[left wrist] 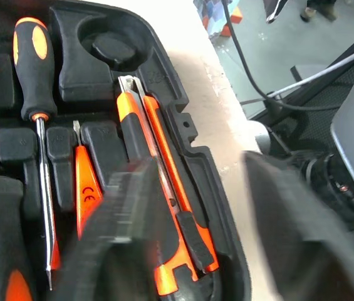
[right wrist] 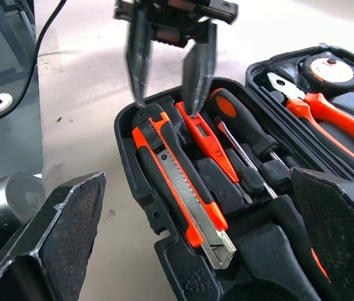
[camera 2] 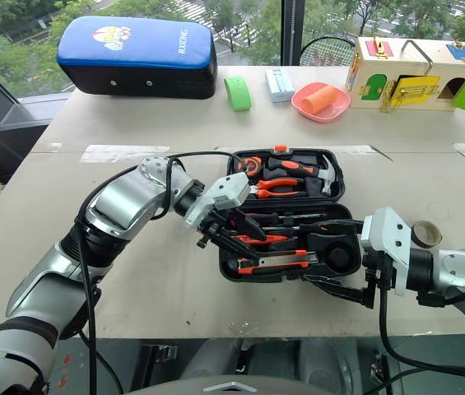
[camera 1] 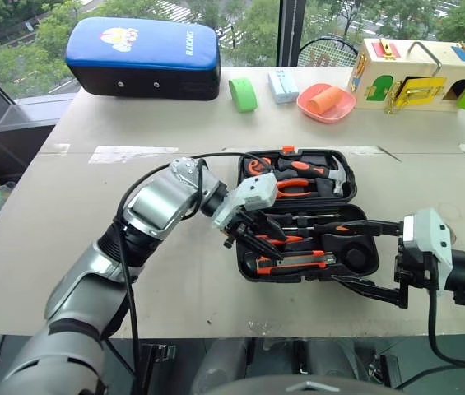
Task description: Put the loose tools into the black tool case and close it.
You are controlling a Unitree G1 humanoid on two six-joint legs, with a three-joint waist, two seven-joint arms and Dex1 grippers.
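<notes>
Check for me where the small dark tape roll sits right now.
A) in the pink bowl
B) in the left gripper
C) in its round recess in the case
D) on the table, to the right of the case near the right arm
D: the tape roll lies on the table, outside the black tool case to its right, beside the right arm, and the case's round recess is empty.

Probably a robot test lab: a plain table (camera 1: 133,271) at a big window over treetops, its far edge lined with practice props — wooden latch box (camera 1: 417,76), blue-and-black cushion (camera 1: 143,58), pink bowl (camera 1: 326,103).
</notes>
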